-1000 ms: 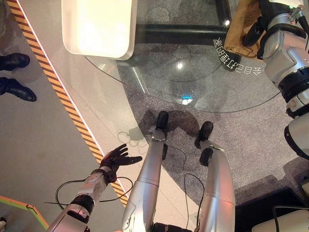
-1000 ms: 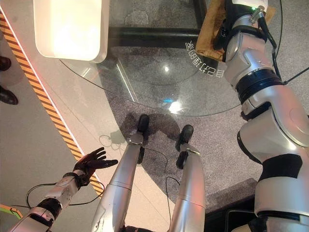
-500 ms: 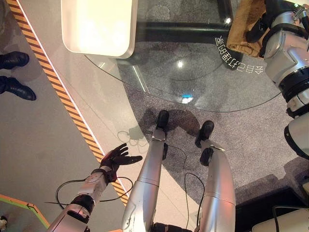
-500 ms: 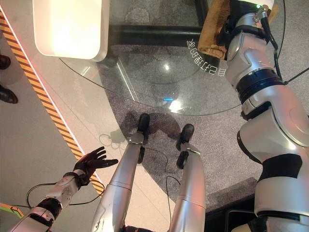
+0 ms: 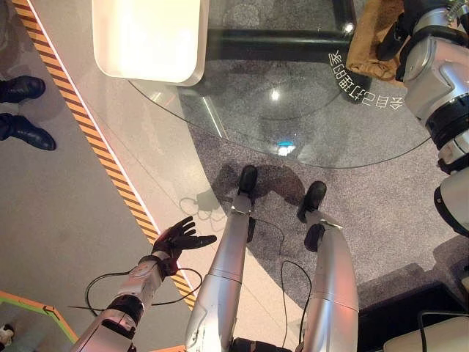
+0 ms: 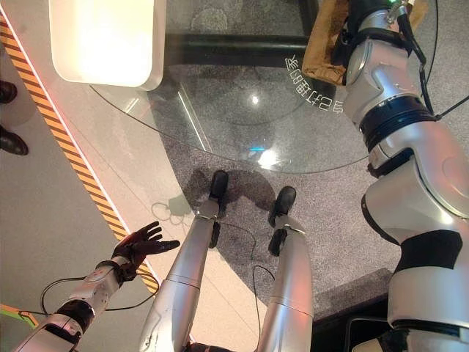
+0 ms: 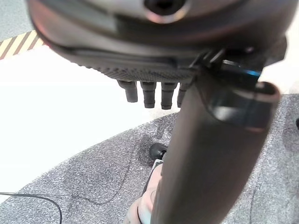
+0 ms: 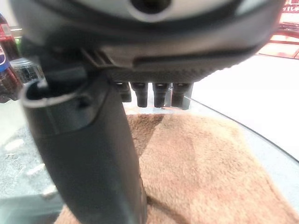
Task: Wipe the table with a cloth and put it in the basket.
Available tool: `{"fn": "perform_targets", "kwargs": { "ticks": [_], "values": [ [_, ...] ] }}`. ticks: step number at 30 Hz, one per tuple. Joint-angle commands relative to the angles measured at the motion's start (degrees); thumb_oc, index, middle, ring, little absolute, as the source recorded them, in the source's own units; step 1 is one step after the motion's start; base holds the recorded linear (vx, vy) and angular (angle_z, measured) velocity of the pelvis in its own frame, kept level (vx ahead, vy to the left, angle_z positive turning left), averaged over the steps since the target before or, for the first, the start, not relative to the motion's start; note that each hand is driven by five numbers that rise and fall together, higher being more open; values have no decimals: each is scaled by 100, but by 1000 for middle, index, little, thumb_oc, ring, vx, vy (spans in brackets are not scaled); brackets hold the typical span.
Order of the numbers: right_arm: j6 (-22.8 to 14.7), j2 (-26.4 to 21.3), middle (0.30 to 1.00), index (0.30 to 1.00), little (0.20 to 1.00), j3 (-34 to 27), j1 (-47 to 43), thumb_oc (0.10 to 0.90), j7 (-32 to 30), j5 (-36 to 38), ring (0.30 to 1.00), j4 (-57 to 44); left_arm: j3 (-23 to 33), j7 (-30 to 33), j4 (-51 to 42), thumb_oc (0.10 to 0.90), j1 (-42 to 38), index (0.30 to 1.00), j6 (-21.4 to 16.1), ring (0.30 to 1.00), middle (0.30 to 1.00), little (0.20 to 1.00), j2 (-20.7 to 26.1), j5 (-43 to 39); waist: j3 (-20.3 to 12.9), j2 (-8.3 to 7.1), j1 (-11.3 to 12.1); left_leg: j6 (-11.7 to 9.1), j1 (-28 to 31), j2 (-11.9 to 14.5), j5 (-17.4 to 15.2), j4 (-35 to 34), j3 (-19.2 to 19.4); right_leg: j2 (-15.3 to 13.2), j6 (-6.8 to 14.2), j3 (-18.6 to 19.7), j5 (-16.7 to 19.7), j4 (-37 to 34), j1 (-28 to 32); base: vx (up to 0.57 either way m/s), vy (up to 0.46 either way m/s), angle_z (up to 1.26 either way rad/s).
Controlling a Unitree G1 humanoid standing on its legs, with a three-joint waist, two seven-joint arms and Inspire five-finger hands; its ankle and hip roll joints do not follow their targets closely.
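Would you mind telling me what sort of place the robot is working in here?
Probably an exhibition or demo floor rather than a home. A round glass table with white lettering stands on grey carpet, orange-and-black hazard tape marks off the area, and a person's dark shoes stand just outside it.

Overhead lighting, bright. Round clear glass table (image 5: 293,117) carries small specular spots near centre and one cyan-tinged glare patch at near rim. White rounded-corner tray (image 5: 150,37) at table's far-left edge blown out, surface detail lost. Soft shadows on grey carpet below near rim. Wrist views: close dark hand bulk blurred; brown fleecy cloth (image 8: 205,163) moderately sharp; pale floor overexposed.
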Motion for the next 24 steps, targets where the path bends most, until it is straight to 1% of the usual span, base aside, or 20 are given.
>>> {"fn": "perform_targets", "kwargs": {
  "ticks": [1,5,10,17,24],
  "values": [
    [203,-573,900,900,900,497,-773,800,-174,-256,900,386,55,-29,34,800,752,900,-64,900,900,900,349,-147,-123,352,2,283,53,-108,-205,-64,-25,120,233,30,-120,-253,259,0,0,0],
    [233,-606,900,900,900,508,-775,800,-177,-380,900,433,52,-45,7,800,780,900,-74,900,900,900,337,-126,-123,367,16,290,-22,-139,-196,-51,-48,122,231,31,-105,-230,172,0,0,0],
    [268,-645,900,900,900,559,-804,800,-131,-340,900,469,2,-86,-18,800,814,900,-125,900,900,900,347,-181,-123,377,8,306,-79,-151,-190,-47,-59,146,221,53,-103,-207,108,0,0,0],
    [132,-649,900,900,900,513,-672,800,176,-290,900,389,40,-93,-74,800,799,900,-84,900,900,900,379,-156,-123,378,13,302,-78,-135,-176,-76,-47,135,227,38,-97,-222,97,0,0,0],
    [86,-638,900,900,900,454,-612,800,341,-275,900,333,62,-152,-40,800,810,900,-106,900,900,900,407,-171,-123,383,16,283,-65,-111,-148,-135,-53,125,231,27,-93,-258,102,0,0,0]
  ]
}}
